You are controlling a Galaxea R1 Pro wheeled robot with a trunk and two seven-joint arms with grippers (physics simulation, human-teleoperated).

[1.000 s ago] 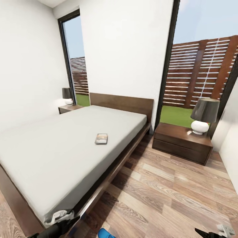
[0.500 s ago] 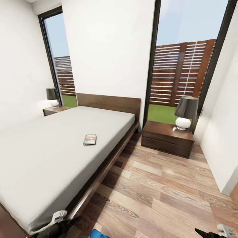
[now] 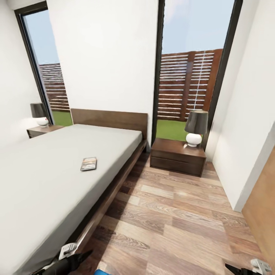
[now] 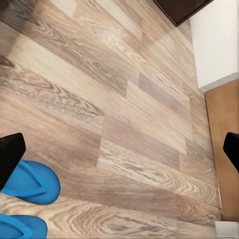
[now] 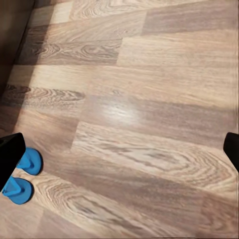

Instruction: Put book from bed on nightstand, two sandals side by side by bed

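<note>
A: Where was the book?

B: Flat on the bed, toward the edge that faces the floor, well short of the headboard; nothing touched it.

A: How would it handle?

B: By my judgement light, thin and a bit floppy; the cover looked smooth, so it might slide on the mattress; I would pinch it across a long edge, or nudge it to overhang the side first.

A: And the sandals?

B: Both lay on the floor; the left wrist view showed sandals close together, one partly cut off; a blue sliver showed low in the head view beside the bed frame.

A: The grippers?

B: The left gripper had its dark fingertips far apart at the frame's sides, nothing between them; the right gripper looked the same, spread wide over bare boards.

A: Where to put the book?

B: The near nightstand with its lamp had free top surface; the far nightstand sat across the bed.
</note>
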